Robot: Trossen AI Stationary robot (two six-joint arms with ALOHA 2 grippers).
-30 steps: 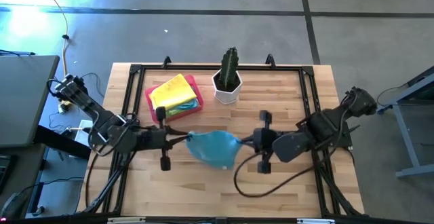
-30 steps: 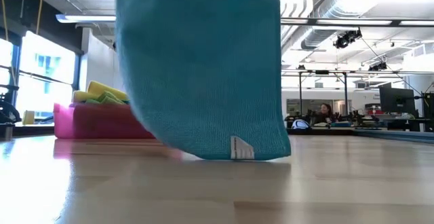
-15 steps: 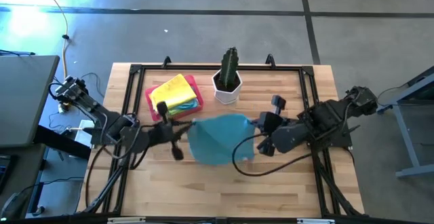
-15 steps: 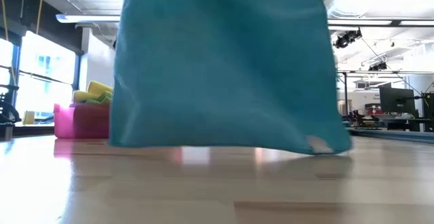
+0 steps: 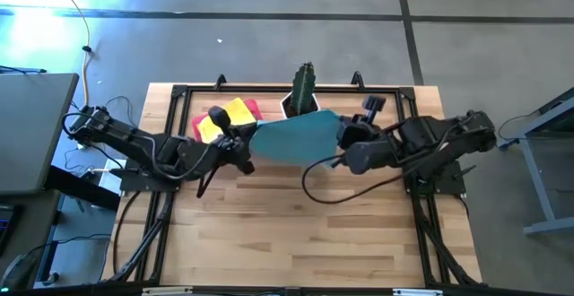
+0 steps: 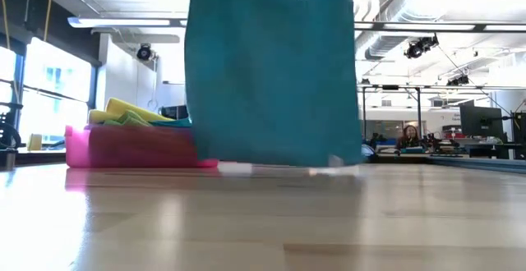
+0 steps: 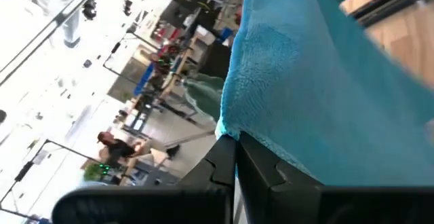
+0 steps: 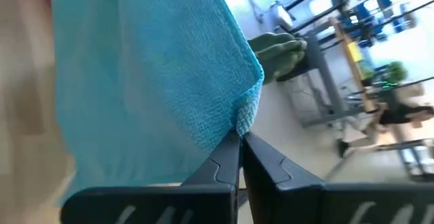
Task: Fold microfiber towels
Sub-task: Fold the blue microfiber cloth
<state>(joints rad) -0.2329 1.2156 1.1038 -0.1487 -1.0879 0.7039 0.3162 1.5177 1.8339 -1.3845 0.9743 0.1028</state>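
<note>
A light blue microfiber towel (image 5: pixel 296 139) hangs spread as a flat sheet between my two grippers, over the far half of the table. My left gripper (image 5: pixel 250 144) is shut on its left upper corner and my right gripper (image 5: pixel 342 140) on its right upper corner. In the low view the towel (image 6: pixel 271 74) hangs straight down. Its lower edge (image 6: pixel 279 164), with a small white label, is close to the tabletop; whether it touches I cannot tell. More towels, yellow and green (image 5: pixel 229 115), lie piled in the pink tray (image 6: pixel 123 146). My left gripper pinches one upper corner of the towel (image 7: pixel 225 130) between its two shut fingers, only at their free ends. It comes about level from the table's left. The cloth hangs below and spreads toward the other arm. My right gripper pinches the other upper corner (image 8: pixel 241 127) between its shut fingertips, slanting in from the table's right. The upper edge runs nearly straight between the two holds.
A cactus in a white pot (image 5: pixel 303 94) stands just behind the towel at the far edge. The pink tray (image 5: pixel 202 126) sits at the far left beside my left gripper. Bare wood (image 5: pixel 296 224) fills the near half of the table.
Both grippers have carried the towel toward the table's far edge, moving a little apart and rolling their wrists. The towel, which hung bunched and sagging between them, is now spread out flat with its upper edge drawn nearly straight.
</note>
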